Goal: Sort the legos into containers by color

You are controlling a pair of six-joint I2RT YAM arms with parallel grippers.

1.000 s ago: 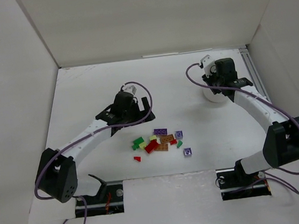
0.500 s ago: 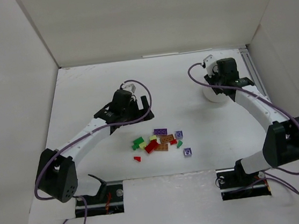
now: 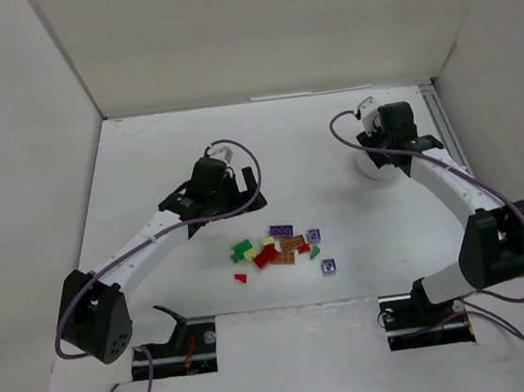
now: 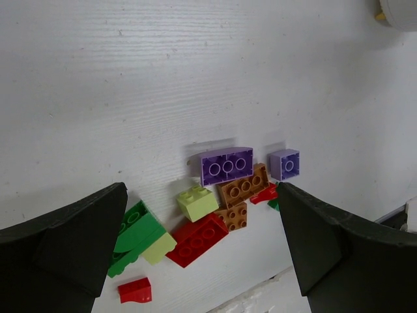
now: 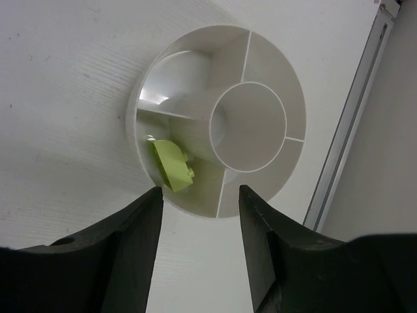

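Note:
The legos (image 3: 277,247) lie in a loose pile at the table's middle front. In the left wrist view I see a purple brick (image 4: 226,165), a small purple one (image 4: 285,163), orange-brown bricks (image 4: 243,186), a pale yellow-green brick (image 4: 197,202), a red brick (image 4: 199,239) and a green brick (image 4: 133,231). My left gripper (image 4: 201,189) (image 3: 227,192) is open and empty above them. The white round dish (image 5: 140,98) (image 3: 369,167) holds one pale yellow-green brick (image 5: 172,166) in an outer compartment. My right gripper (image 5: 201,190) (image 3: 384,144) is open and empty over the dish.
A small red piece (image 3: 241,278) and a single purple brick (image 3: 328,265) lie apart from the pile. A metal rail (image 5: 345,130) runs along the table's right edge beside the dish. White walls enclose the table on three sides.
My left arm has barely moved and is still over the pile. My right arm has hardly moved.

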